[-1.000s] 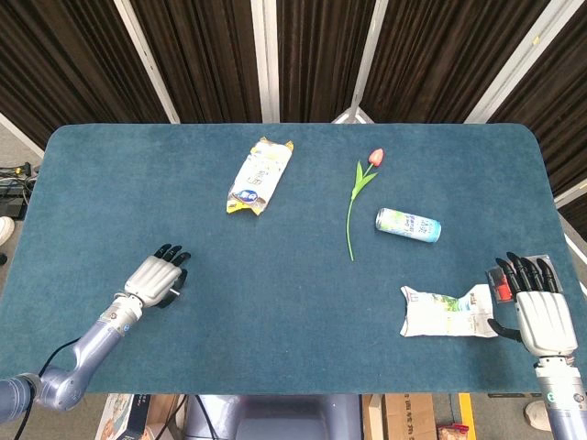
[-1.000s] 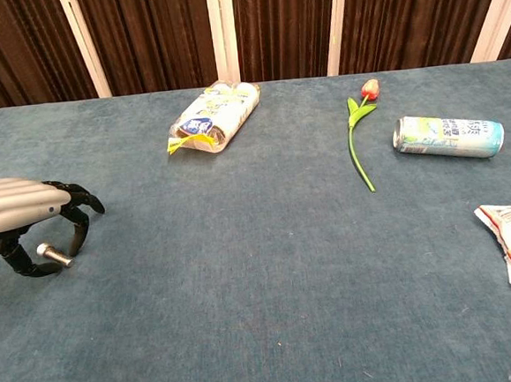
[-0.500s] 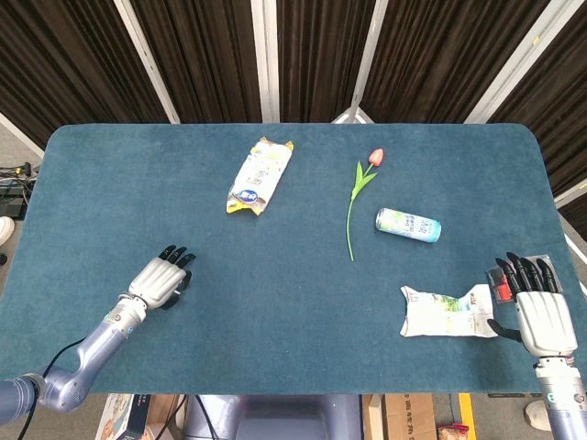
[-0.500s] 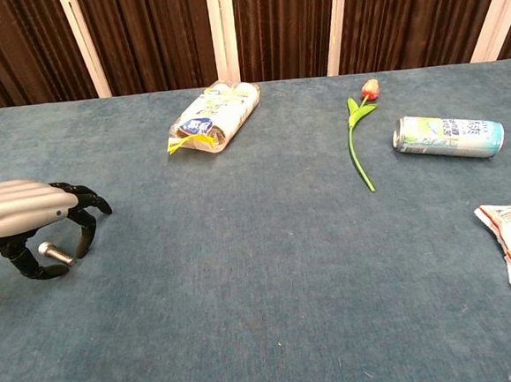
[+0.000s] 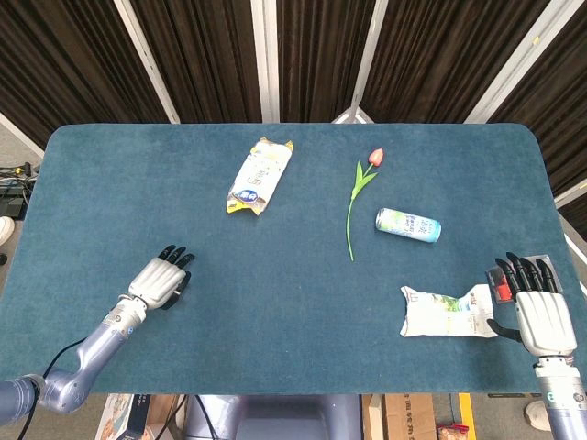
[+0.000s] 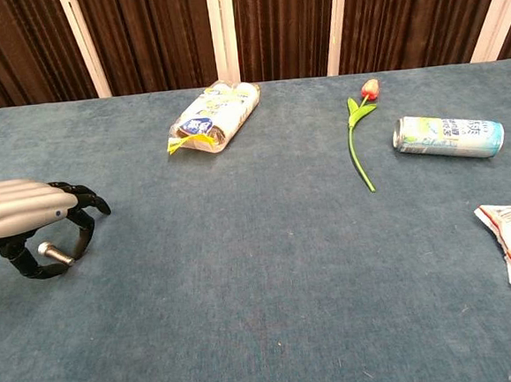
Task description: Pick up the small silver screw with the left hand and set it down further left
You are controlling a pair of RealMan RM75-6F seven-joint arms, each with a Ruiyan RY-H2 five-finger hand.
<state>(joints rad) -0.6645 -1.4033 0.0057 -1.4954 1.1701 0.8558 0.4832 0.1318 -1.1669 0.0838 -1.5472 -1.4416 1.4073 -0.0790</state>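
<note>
The small silver screw (image 6: pixel 55 254) lies almost level just above the blue table cloth at the far left of the chest view. My left hand (image 6: pixel 22 209) arches over it, and its thumb and a curled finger pinch the screw between them. From the head view the left hand (image 5: pixel 158 282) covers the screw. My right hand (image 5: pixel 541 313) hovers over the table's near right edge with its fingers stretched out and nothing in them.
A yellow-white snack pack (image 5: pixel 259 174) lies at the back centre-left. A red tulip (image 5: pixel 358 188) and a lying can (image 5: pixel 408 224) are to the right of the middle. A torn white packet (image 5: pixel 445 312) lies beside the right hand, with a small red item (image 5: pixel 502 291).
The left hand has sunk slightly and shifted a little to the right, its fingers closing in on the screw, which now lies flatter. The right hand has not moved.
</note>
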